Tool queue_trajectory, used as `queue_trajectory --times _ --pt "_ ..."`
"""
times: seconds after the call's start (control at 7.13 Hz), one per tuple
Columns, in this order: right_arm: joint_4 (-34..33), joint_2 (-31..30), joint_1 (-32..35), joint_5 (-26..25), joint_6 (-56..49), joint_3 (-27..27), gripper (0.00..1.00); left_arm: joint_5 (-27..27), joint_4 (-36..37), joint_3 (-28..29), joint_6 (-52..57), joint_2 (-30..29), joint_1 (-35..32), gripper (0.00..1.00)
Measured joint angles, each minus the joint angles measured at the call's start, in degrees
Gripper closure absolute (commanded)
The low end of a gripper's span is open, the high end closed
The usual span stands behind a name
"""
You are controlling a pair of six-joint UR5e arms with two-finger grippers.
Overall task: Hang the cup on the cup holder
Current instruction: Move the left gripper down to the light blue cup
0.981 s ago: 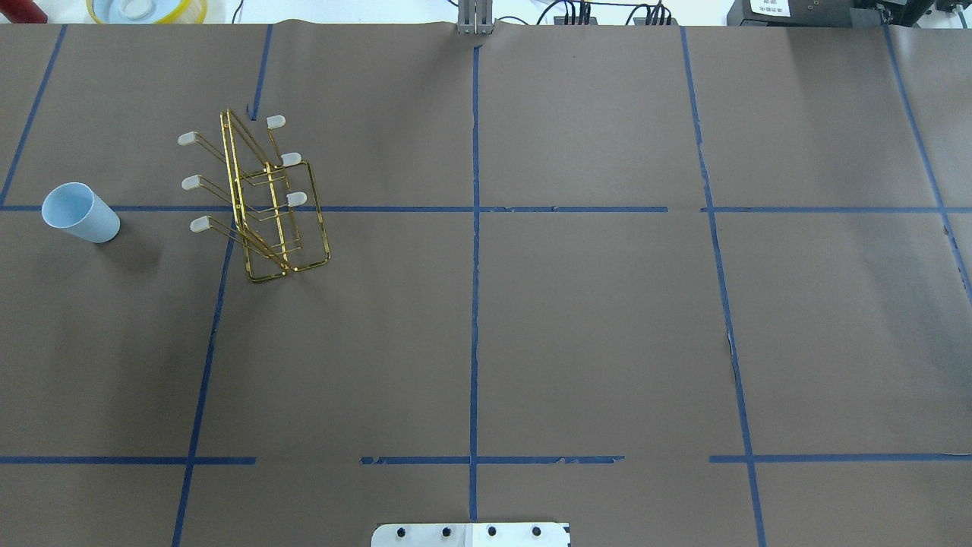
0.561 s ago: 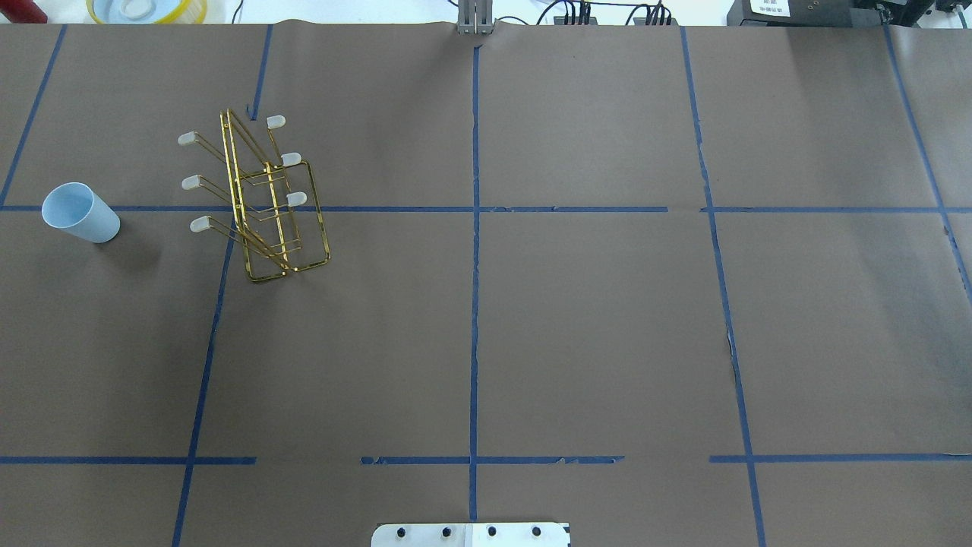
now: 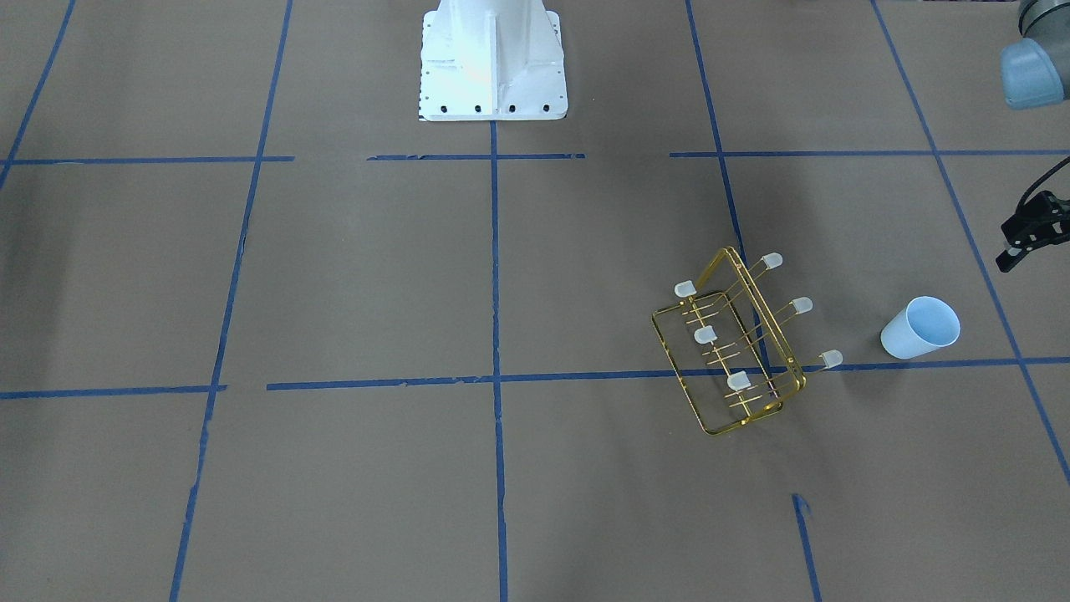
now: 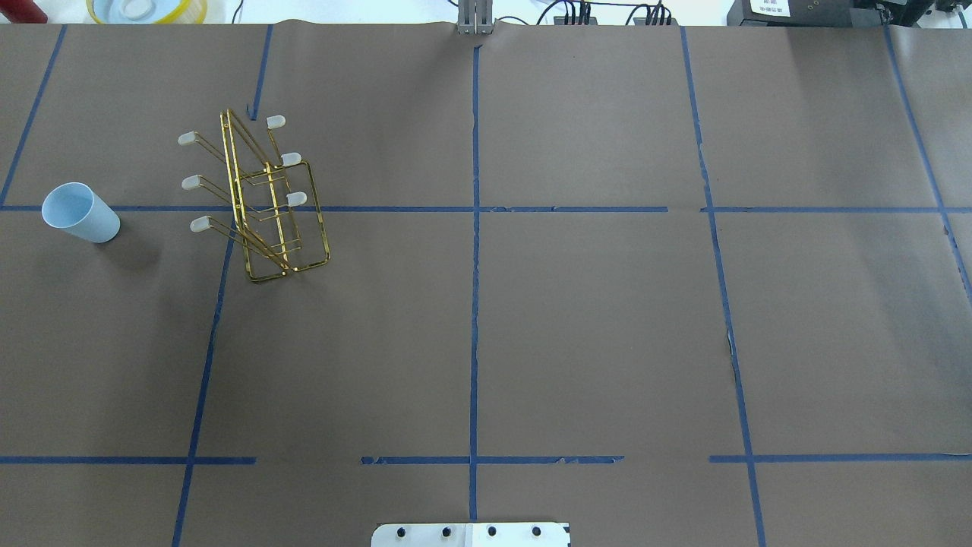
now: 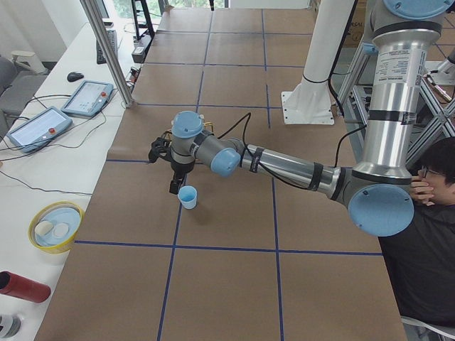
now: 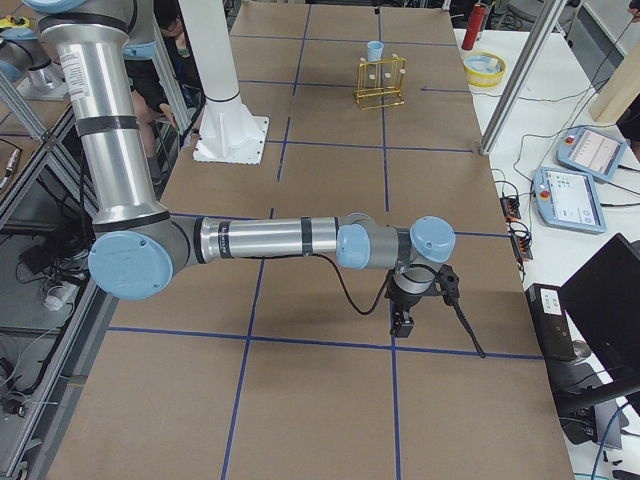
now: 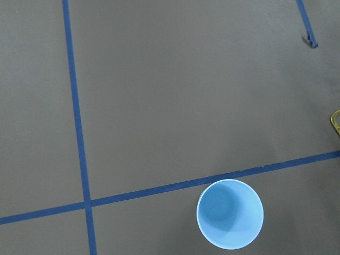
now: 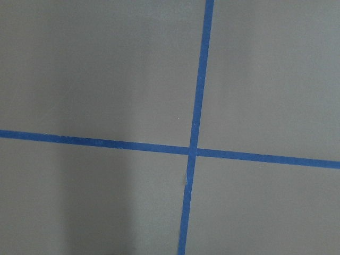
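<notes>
At left end of desk (image 4: 531,304), cup (image 4: 80,214) is standing upright, mouth up, near rack (image 4: 237,190); left tool (image 5: 173,187) is hovering just outboard, cup lying rackward. Left arm nearer. Tool width: cannot tell.

Bright, even room light — the cup (image 4: 80,214) throws a soft shadow across the matte tabletop (image 4: 592,327); every view looks sharp.
</notes>
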Motion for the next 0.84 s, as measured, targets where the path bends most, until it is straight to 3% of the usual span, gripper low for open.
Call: queue_trajectory --times 0.56,0.84 --pt "0.0 0.0 0.0 0.0 0.0 0.0 0.0 28.1 -29.7 -4.0 -24.9 10.5 18.3 0.0" --pt "0.0 0.0 0.0 0.0 0.0 0.0 0.0 42.5 -50.2 -0.2 -32.7 17.6 28.1 0.01"
